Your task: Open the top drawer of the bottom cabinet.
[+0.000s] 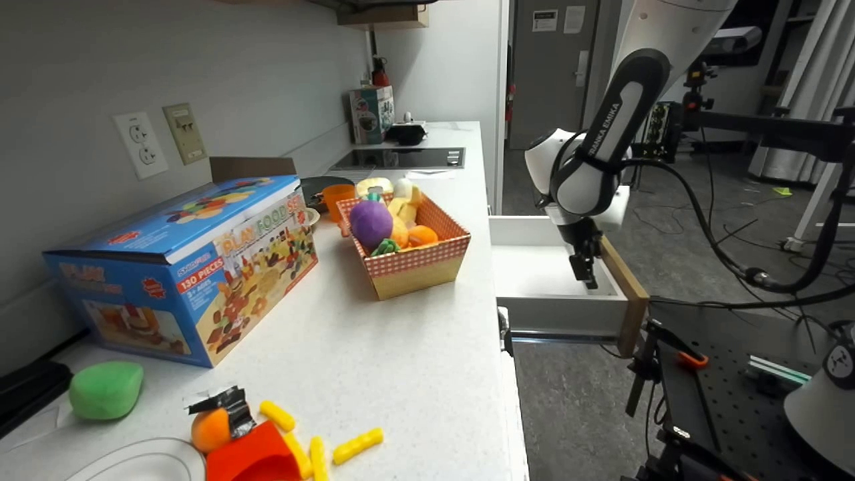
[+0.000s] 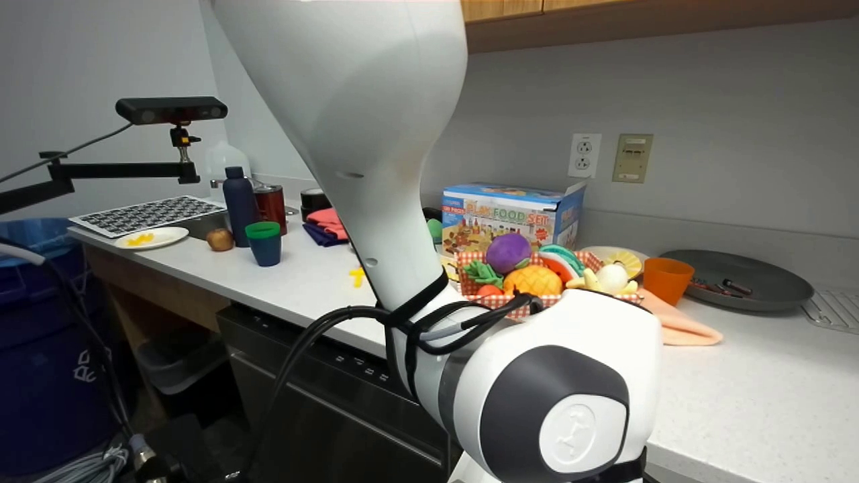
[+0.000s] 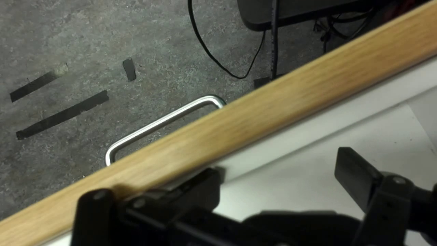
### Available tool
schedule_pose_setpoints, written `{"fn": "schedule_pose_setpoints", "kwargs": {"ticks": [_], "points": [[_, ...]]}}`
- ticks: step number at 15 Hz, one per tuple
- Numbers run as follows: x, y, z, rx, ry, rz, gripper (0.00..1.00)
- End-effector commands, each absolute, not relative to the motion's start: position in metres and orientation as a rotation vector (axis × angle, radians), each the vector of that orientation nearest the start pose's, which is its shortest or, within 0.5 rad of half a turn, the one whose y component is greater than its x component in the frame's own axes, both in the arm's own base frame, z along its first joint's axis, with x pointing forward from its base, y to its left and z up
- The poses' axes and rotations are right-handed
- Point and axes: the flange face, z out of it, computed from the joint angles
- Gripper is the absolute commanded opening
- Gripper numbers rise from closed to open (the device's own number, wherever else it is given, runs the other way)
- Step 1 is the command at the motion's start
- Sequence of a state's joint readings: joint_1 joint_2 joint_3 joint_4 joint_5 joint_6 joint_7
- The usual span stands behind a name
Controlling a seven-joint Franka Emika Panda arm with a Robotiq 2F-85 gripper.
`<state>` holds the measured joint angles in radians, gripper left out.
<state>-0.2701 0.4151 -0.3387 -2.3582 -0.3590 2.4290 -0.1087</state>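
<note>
The top drawer (image 1: 633, 297) is pulled out from under the white counter of the bottom cabinet (image 1: 434, 361) in an exterior view. Its inside is white and its front panel has a wood-toned edge. In the wrist view the drawer front (image 3: 273, 97) runs diagonally, with a silver bar handle (image 3: 164, 119) on its outer side. My gripper (image 3: 278, 171) is open inside the drawer, with nothing between its fingers. One finger is close against the inner side of the front; contact is unclear. The gripper (image 1: 585, 264) also points down into the drawer in an exterior view. The arm hides the drawer in the remaining view.
On the counter stand a basket of play food (image 1: 421, 274), a play food box (image 1: 180, 267), an orange cup (image 1: 337, 199) and a dark pan (image 2: 745, 282). A black cart (image 1: 735, 387) stands beyond the drawer front. Cables (image 1: 708, 234) hang near the arm.
</note>
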Motion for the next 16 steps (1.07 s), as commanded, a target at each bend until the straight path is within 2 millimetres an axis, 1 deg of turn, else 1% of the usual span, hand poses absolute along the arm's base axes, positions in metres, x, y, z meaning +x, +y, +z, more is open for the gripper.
{"fn": "schedule_pose_setpoints", "kwargs": {"ticks": [1, 4, 8, 10, 16], "points": [[0.371, -0.284, 0.14, -3.224, 0.306, 0.752, 1.0], [0.374, -0.28, 0.157, -3.261, 0.3, 0.67, 1.0], [0.377, -0.272, 0.191, -3.324, 0.273, 0.481, 1.0], [0.378, -0.267, 0.21, -3.364, 0.242, 0.352, 1.0], [0.368, -0.235, 0.281, -3.432, 0.14, -0.099, 1.0]]}}
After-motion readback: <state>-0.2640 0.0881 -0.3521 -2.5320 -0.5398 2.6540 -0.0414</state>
